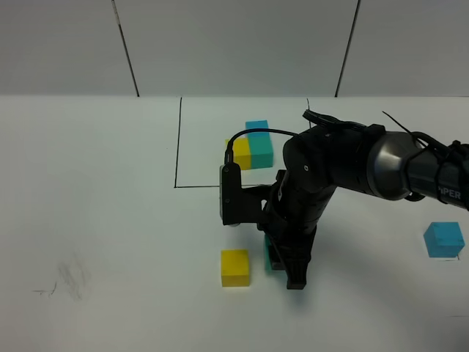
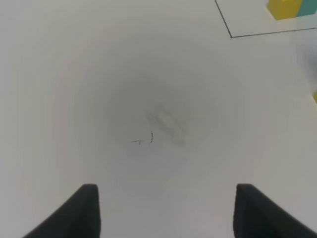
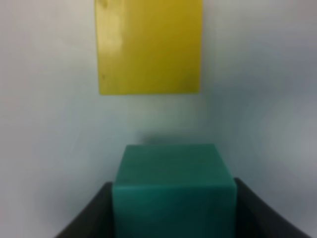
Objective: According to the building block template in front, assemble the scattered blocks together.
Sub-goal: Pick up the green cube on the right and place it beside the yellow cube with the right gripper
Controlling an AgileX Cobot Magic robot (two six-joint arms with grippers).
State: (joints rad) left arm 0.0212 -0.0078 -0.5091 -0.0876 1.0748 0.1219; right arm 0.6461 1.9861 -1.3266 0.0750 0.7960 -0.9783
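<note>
The building block template [image 1: 253,147] is a joined yellow, teal-green and sky-blue trio inside a thin black rectangle at the back; its corner shows in the left wrist view [image 2: 286,8]. Of the scattered blocks, the yellow cube [image 1: 235,267] [image 3: 149,47] lies near the table front. The teal-green cube [image 1: 270,254] [image 3: 173,188] sits just to its right, a small gap apart, with my right gripper [image 1: 283,261] [image 3: 173,210] shut on it. The sky-blue cube [image 1: 443,239] lies alone at the far right. My left gripper [image 2: 166,213] hovers open over bare table.
The white table carries a grey smudge with pencil marks [image 1: 69,279] [image 2: 166,124] at the front left. The right arm and its wrist camera [image 1: 231,194] reach across the middle, covering the template frame's near right corner. The left arm is outside the high view.
</note>
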